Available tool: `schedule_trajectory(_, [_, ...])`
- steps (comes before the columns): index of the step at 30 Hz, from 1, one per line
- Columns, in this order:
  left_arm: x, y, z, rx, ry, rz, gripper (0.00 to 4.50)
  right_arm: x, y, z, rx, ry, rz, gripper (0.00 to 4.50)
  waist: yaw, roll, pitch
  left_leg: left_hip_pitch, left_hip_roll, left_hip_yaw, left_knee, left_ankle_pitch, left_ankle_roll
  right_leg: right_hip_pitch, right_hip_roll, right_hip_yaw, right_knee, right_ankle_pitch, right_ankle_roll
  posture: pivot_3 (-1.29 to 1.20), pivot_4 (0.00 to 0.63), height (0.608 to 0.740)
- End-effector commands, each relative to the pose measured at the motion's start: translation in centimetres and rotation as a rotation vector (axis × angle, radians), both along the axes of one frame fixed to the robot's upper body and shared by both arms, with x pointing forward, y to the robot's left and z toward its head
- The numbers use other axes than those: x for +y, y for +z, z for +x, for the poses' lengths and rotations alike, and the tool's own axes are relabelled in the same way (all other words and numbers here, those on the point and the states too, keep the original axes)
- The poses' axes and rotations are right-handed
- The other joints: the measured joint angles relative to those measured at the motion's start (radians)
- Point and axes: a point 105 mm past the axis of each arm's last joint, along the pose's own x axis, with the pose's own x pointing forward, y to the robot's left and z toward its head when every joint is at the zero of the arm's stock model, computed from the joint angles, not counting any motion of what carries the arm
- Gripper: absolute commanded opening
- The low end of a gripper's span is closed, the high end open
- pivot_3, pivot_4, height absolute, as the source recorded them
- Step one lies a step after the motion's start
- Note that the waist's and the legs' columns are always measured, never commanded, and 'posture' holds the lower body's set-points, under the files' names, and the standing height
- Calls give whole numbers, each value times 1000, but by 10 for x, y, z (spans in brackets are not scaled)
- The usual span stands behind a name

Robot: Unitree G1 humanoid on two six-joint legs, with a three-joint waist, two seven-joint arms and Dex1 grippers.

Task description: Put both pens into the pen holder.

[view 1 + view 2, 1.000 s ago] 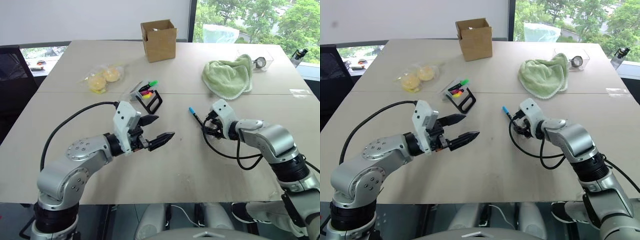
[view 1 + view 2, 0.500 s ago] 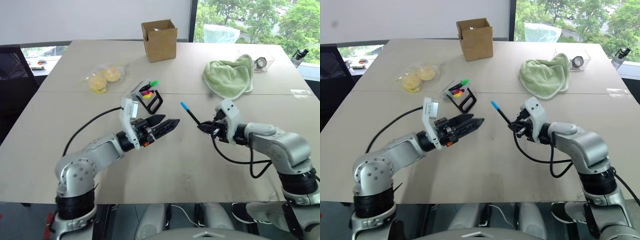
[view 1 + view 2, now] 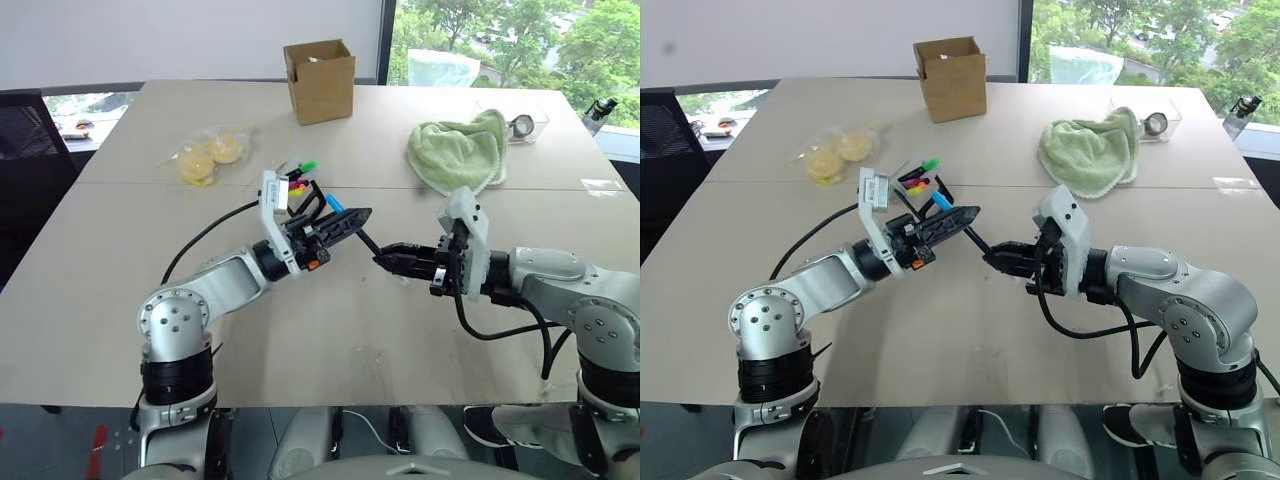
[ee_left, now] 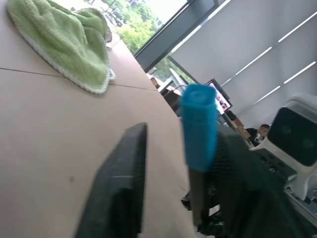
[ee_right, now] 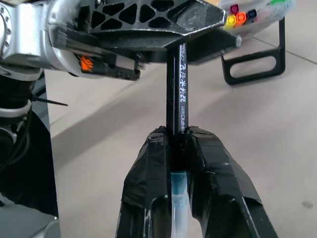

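left side first: left gripper [image 3: 345, 222], wide open a second ago over the bare middle of the tabletop, now up near the holder [image 3: 303, 197] and nearly closed round the pen [image 3: 352, 226]. in left wrist view, blue cap [image 4: 199, 126] standing between its fingers [image 4: 119, 188]; one finger against the barrel, contact on the other side hard to confirm. reads as a handover under way, not yet finished.

holder standing left of the table's centre, toward the far edge, highlighters poking out of its clear part. blue end of pen just beside its black loop frame. second pen not picked out anywhere on the tabletop; cannot tell where it lies.

centre: pen lifted clear of the tabletop since a second ago, then lying flat by the right arm, now slanting in the air between the two grippers, blue cap toward the holder.

right side: right gripper [image 3: 398, 260] clamped on the lower barrel, fingers [image 5: 148, 173] pressed tight on both sides in right wrist view, pale blue tail end showing below the grip. carrying the pen's weight for now.

meaning for task: second pen's place not known. first pen close to the holder, in shared grip. likely next: right lets go, left tips pen into holder.
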Motion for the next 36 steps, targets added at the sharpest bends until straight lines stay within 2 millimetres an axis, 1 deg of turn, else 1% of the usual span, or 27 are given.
schedule_trajectory(1, [1,5,-3,-29,-4,-2,17,3,16,-5,-93,42,33,0,0,0,0,0,0,0,0,0,0,0,0,0,0,0,0,0,150,740])
schedule_trajectory(3, [3,8,-2,-41,5,-16,0,1,20,-4,-118,37,54,996,0,0,0,0,0,0,0,0,0,0,0,0,0,0,0,0,150,740])
schedule_trajectory(4, [4,10,-2,-50,8,-18,0,0,20,-5,-121,47,55,1332,0,0,0,0,0,0,0,0,0,0,0,0,0,0,0,0,150,740])
schedule_trajectory(5, [4,12,-2,-62,9,-15,0,-1,19,-7,-125,55,47,1843,1,0,0,0,0,0,0,0,0,0,0,0,0,0,0,0,150,740])
schedule_trajectory(6, [5,13,-1,-84,14,10,0,-5,18,-5,-142,35,29,2444,2,0,0,0,0,0,0,0,0,0,0,0,0,0,0,0,150,740])
schedule_trajectory(7, [7,14,0,-113,22,42,0,-9,17,-2,-162,4,12,2779,3,0,0,0,0,0,0,0,0,1,0,0,0,0,0,0,150,740])
schedule_trajectory(8, [9,17,1,-169,40,104,0,-15,16,0,-188,-21,-10,3242,3,0,0,0,0,0,0,0,0,1,0,0,-1,0,0,0,150,740])
schedule_trajectory(10, [13,25,5,-311,83,259,0,-29,22,-3,-230,-26,-13,4016,3,0,0,0,-1,0,0,0,0,1,0,-1,-1,0,0,0,150,740])
schedule_trajectory(12, [16,31,9,-487,131,449,0,-43,38,-9,-316,-15,6,4016,3,0,1,0,-1,0,0,0,0,1,0,-1,-1,0,0,0,150,740])
schedule_trajectory(16, [23,40,15,-788,225,743,0,-60,55,-19,-447,-4,-23,4016,2,2,2,1,-1,0,-1,0,0,2,0,0,-4,0,0,0,150,740])
schedule_trajectory(18, [24,46,17,-932,271,844,0,-65,58,-21,-487,-4,-47,4016,2,2,2,1,0,0,-2,0,0,2,0,0,-4,0,0,0,150,740])
schedule_trajectory(20, [24,55,19,-1013,306,876,0,-68,58,-20,-495,-16,-62,4016,3,2,2,1,1,0,-3,0,0,2,0,0,-5,0,0,0,150,740])
schedule_trajectory(25, [24,75,35,-1129,395,963,0,-68,52,-14,-486,-27,-70,4016,7,2,2,0,1,0,-1,0,0,2,-1,-1,-5,0,0,0,150,740])
schedule_trajectory(29, [29,85,47,-1135,462,996,0,-64,50,-14,-482,-16,-66,4016,6,1,2,-1,1,0,-1,0,0,3,-1,-2,-5,0,0,0,150,740])
schedule_trajectory(31, [33,90,53,-1107,503,989,0,-64,50,-14,-484,-16,-66,4016,5,1,3,-1,1,-1,-1,0,0,2,-1,-3,-5,0,0,0,150,740])
schedule_trajectory(33, [36,87,58,-1096,504,1028,0,-64,50,-13,-485,-15,-65,4016,5,1,3,-1,1,-2,-1,0,0,2,-1,-3,-5,0,0,0,150,740])
schedule_trajectory(36, [36,80,62,-1062,501,1021,0,-63,50,-13,-489,-14,-64,4016,4,1,3,-2,1,-2,-1,0,0,2,-1,-4,-5,0,0,0,150,740])
